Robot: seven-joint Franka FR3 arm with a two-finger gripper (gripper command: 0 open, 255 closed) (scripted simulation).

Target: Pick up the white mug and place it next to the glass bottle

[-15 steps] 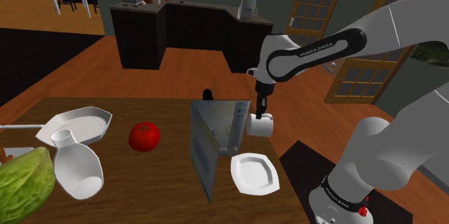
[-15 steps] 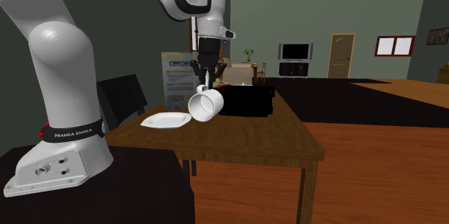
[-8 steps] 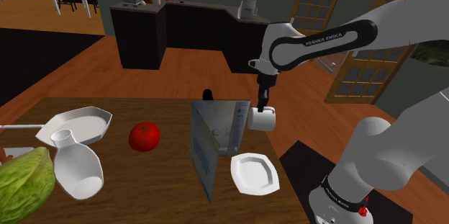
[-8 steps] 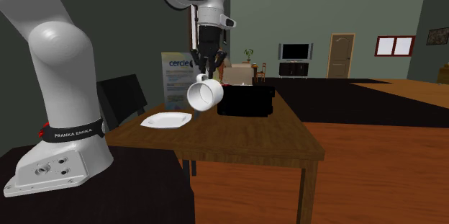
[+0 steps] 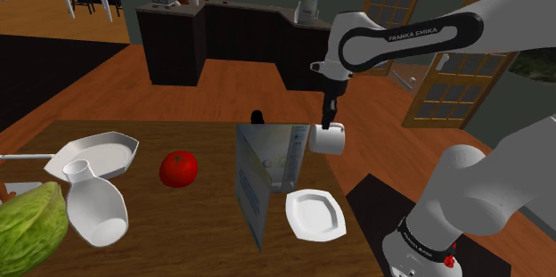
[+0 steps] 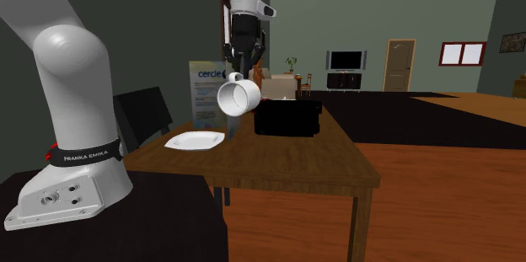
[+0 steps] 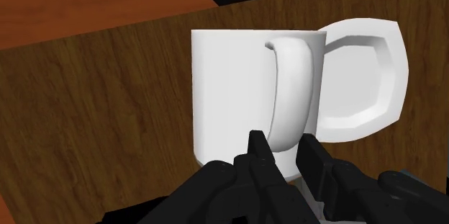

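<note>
From the shoulder view the claw pinches the white mug by its handle, clear above the table, while the second exterior view shows it tipped sideways above a white plate, and the wrist view shows both fingers clasping the handle.

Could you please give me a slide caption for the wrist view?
Black gripper clasps the white mug by its handle, over the wooden table and a white plate.

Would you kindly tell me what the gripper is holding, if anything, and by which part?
The gripper is shut on the white mug, clasping it by its handle.
</note>
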